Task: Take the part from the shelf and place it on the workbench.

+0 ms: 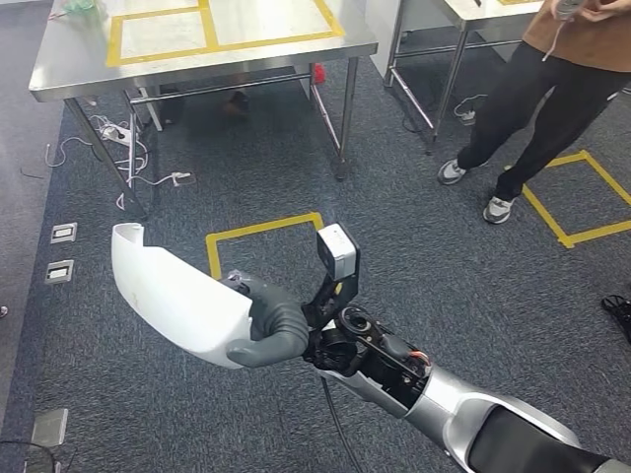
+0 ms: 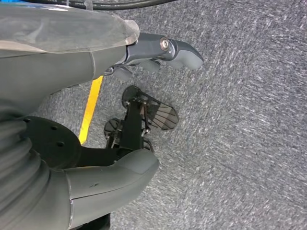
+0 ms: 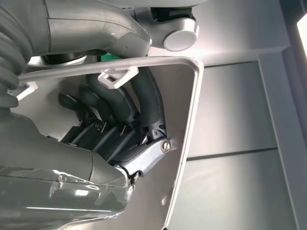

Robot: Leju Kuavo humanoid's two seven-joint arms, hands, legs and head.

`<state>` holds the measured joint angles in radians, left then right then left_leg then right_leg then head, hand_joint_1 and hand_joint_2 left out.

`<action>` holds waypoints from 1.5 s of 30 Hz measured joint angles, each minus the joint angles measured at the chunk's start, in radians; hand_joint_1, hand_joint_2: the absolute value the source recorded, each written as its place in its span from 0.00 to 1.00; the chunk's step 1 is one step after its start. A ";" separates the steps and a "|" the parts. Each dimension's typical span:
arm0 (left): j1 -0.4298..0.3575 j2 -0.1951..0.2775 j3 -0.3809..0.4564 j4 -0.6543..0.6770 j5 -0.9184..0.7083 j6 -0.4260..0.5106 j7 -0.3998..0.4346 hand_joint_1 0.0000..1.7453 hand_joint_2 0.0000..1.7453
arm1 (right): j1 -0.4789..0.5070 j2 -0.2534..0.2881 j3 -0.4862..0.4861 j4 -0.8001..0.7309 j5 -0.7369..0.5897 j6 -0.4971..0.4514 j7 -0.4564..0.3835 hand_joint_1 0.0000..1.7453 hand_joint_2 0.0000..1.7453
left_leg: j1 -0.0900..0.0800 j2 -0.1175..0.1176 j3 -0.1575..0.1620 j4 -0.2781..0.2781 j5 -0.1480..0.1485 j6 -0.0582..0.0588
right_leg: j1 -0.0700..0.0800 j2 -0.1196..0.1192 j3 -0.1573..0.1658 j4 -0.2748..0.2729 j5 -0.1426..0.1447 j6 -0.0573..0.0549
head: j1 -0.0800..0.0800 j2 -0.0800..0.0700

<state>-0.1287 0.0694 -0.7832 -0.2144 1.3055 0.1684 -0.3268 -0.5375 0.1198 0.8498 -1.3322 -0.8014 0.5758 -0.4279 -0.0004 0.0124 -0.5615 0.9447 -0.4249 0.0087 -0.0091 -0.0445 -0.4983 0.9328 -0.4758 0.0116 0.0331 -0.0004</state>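
Note:
The part [image 1: 173, 293] is a long white curved shell, carried low over the carpet in the head view. My right hand [image 1: 274, 329] grips its near end, with the silver arm coming in from the lower right. In the right wrist view the fingers [image 3: 119, 108] curl against the part's pale inner face [image 3: 181, 143], with the thumb on its other side. The workbench [image 1: 82, 74], a steel table marked with yellow tape, stands ahead at the top. My left hand [image 2: 83, 158] hangs over the carpet, fingers [image 2: 170, 48] and thumb apart, holding nothing.
A person in black trousers [image 1: 547, 108] stands at the upper right beside a second steel table [image 1: 476, 12]. A yellow tape square [image 1: 260, 232] lies on the carpet ahead, and another [image 1: 588, 202] near the person. Cables [image 1: 149, 168] trail under the workbench. Floor sockets [image 1: 61, 251] sit at the left.

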 joint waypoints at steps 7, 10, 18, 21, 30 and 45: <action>0.000 0.000 0.000 0.000 0.004 -0.002 0.001 0.00 1.00 | -0.001 0.000 0.005 0.004 0.044 -0.027 -0.011 0.95 1.00 | 0.000 0.000 0.000 0.000 0.000 0.000 | 0.000 0.000 0.000 0.000 0.000 0.000 | 0.000 0.000; 0.000 0.000 0.000 0.000 0.006 -0.002 0.003 0.00 1.00 | -0.002 0.000 0.009 0.004 0.061 -0.038 -0.015 0.95 1.00 | 0.000 0.000 0.000 0.000 0.000 0.000 | 0.000 0.000 0.000 0.000 0.000 0.000 | -0.001 0.000; 0.000 0.000 0.000 0.000 0.017 -0.009 0.005 0.00 1.00 | -0.002 0.000 0.017 0.004 0.069 -0.050 -0.017 0.95 1.00 | 0.000 0.000 0.000 0.000 0.000 0.000 | 0.000 0.000 0.000 0.000 0.000 0.000 | -0.001 0.000; 0.000 0.000 0.000 0.000 0.018 -0.009 0.006 0.00 1.00 | -0.002 0.000 0.018 0.004 0.073 -0.051 -0.017 0.95 1.00 | 0.000 0.000 0.000 0.000 0.000 0.000 | 0.000 0.000 0.000 0.000 0.000 0.000 | -0.001 0.000; 0.000 0.000 0.000 0.000 0.020 -0.010 0.007 0.00 1.00 | -0.002 0.000 0.020 0.004 0.079 -0.055 -0.020 0.95 1.00 | 0.000 0.000 0.000 0.000 0.000 0.000 | 0.000 0.000 0.000 0.000 0.000 0.000 | -0.001 0.000; 0.000 0.000 0.000 0.000 0.028 -0.024 0.027 0.00 1.00 | -0.007 0.000 0.018 0.002 0.076 -0.060 -0.031 0.95 1.00 | 0.000 0.000 0.000 0.000 0.000 0.000 | 0.000 0.000 0.000 0.000 0.000 0.000 | -0.001 0.000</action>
<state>-0.1286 0.0694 -0.7832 -0.2144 1.3336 0.1442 -0.3002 -0.5441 0.1198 0.8678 -1.3301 -0.7252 0.5161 -0.4586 -0.0004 0.0125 -0.5611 0.9447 -0.4249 0.0087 -0.0091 -0.0444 -0.4982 0.9328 -0.4758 0.0116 0.0324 -0.0004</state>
